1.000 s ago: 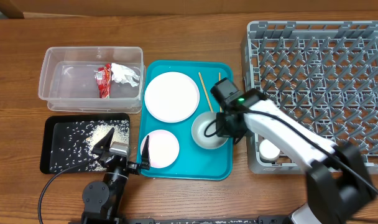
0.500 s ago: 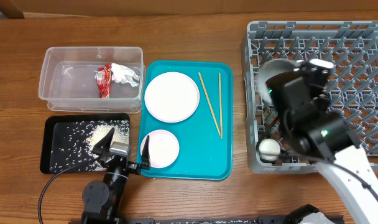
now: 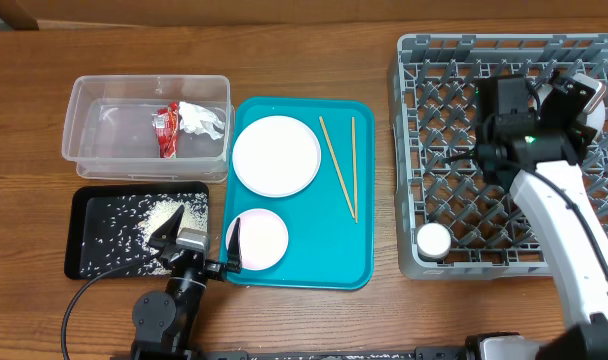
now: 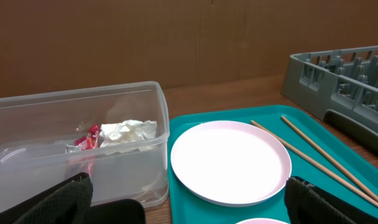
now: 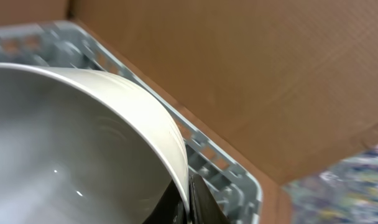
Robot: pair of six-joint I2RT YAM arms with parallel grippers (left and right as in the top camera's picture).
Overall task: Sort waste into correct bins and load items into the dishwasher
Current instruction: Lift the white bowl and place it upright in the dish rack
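Observation:
My right gripper (image 3: 556, 103) is shut on the rim of the silvery-grey bowl (image 3: 581, 97) and holds it tilted over the far right of the grey dish rack (image 3: 464, 60). In the right wrist view the bowl (image 5: 71, 143) fills the left half of the frame, its rim pinched between my fingers (image 5: 189, 200). A white cup (image 3: 433, 240) sits in the rack's front left corner. My left gripper (image 3: 200, 243) is open and empty at the teal tray's front left edge. The white plate (image 3: 276, 155), a small white plate (image 3: 259, 240) and two chopsticks (image 3: 337, 165) lie on the teal tray (image 3: 309, 265).
The clear tub (image 3: 94, 100) holds the red wrapper (image 3: 166, 130) and the napkin (image 3: 202, 120). The black tray (image 3: 89, 240) holds loose rice (image 3: 164, 213). The left wrist view shows the plate (image 4: 229, 162), the tub (image 4: 27, 143), the chopsticks (image 4: 319, 163) and the rack (image 4: 344, 74).
My right gripper has lifted the silvery-grey bowl off the teal tray and carried it right, over the dish rack, to the rack's far right. The left arm has not moved.

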